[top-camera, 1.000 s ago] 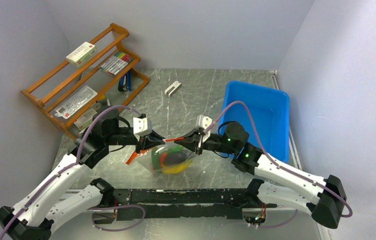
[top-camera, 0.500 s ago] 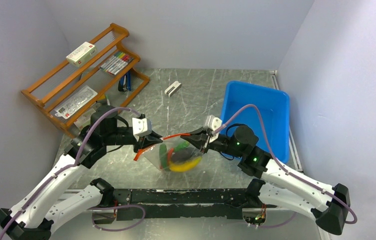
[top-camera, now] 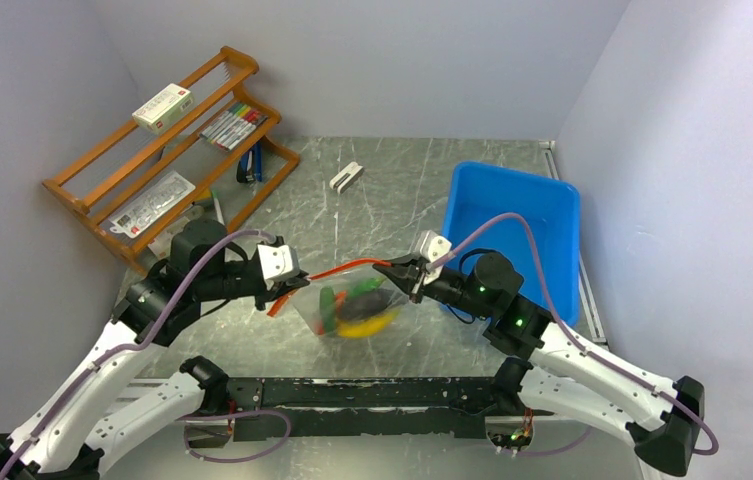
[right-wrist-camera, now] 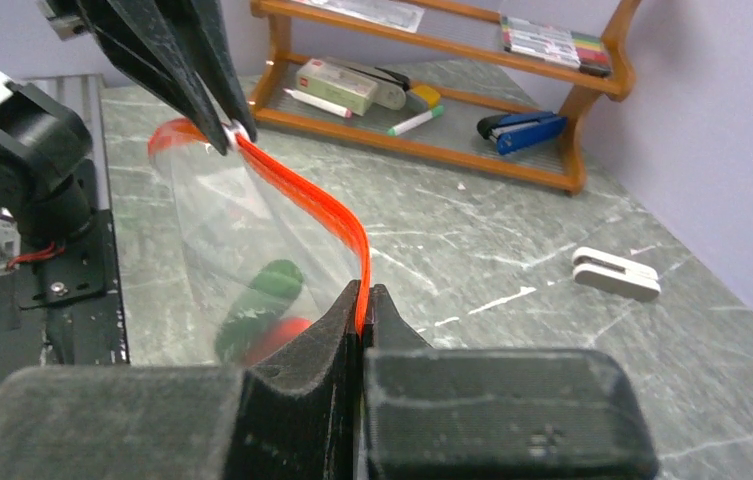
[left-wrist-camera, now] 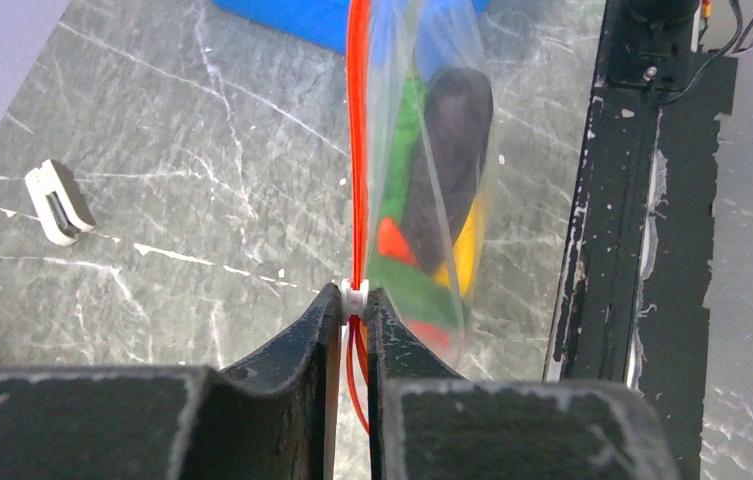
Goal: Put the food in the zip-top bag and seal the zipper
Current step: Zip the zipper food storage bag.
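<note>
The left gripper (left-wrist-camera: 353, 300) is clamped on the zipper (left-wrist-camera: 356, 150) at its white slider (left-wrist-camera: 356, 293); the right gripper (right-wrist-camera: 363, 300) pinches the other end. Between them hangs the zip-top bag (top-camera: 312, 308), food (top-camera: 362, 316) inside; its film seems soft, so grip the strip.

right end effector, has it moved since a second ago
Yes. The right end effector has shifted to the right in the top view, closer to the blue bin, still pinching the red zipper strip.
</note>
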Tool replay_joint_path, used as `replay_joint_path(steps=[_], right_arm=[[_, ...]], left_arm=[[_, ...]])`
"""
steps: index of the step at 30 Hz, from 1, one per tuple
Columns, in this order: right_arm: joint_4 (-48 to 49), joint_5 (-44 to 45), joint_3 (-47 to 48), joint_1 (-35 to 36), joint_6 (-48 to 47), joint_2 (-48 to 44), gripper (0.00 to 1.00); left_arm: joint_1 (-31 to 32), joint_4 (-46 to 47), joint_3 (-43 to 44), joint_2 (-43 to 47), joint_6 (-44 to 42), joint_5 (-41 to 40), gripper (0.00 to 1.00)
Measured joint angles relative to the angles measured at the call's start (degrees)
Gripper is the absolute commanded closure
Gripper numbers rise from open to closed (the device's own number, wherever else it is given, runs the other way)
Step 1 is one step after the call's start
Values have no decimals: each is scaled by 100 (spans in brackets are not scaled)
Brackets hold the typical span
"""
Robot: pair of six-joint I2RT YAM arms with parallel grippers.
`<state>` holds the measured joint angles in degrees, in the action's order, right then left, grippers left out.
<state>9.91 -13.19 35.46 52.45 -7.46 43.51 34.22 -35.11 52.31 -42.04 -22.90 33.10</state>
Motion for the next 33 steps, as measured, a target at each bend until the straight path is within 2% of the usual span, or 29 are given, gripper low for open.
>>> replay_joint_path(steps=[9, 10, 14, 17, 24, 33], right_arm=[[-396, 365, 0, -63, -168, -122, 100], [-400, 369, 0, -66, -170, -144, 97], [-468, 306, 33, -94, -181, -98, 61], [-782, 61, 304, -131, -247, 181, 48], [-1338, -966, 1272, -129, -310, 1047, 45], [-1451, -1648, 1478, 109, -374, 1851, 47]], left_arm=[[0, -264, 63, 114, -282, -52, 93], [0, -267, 70, 127, -308, -48, 93], [0, -284, 74, 144, -330, 26, 93], [0, -291, 74, 140, -330, 125, 93], [0, -214, 33, 177, -356, 315, 93], [0, -177, 0, 168, -396, 358, 93]])
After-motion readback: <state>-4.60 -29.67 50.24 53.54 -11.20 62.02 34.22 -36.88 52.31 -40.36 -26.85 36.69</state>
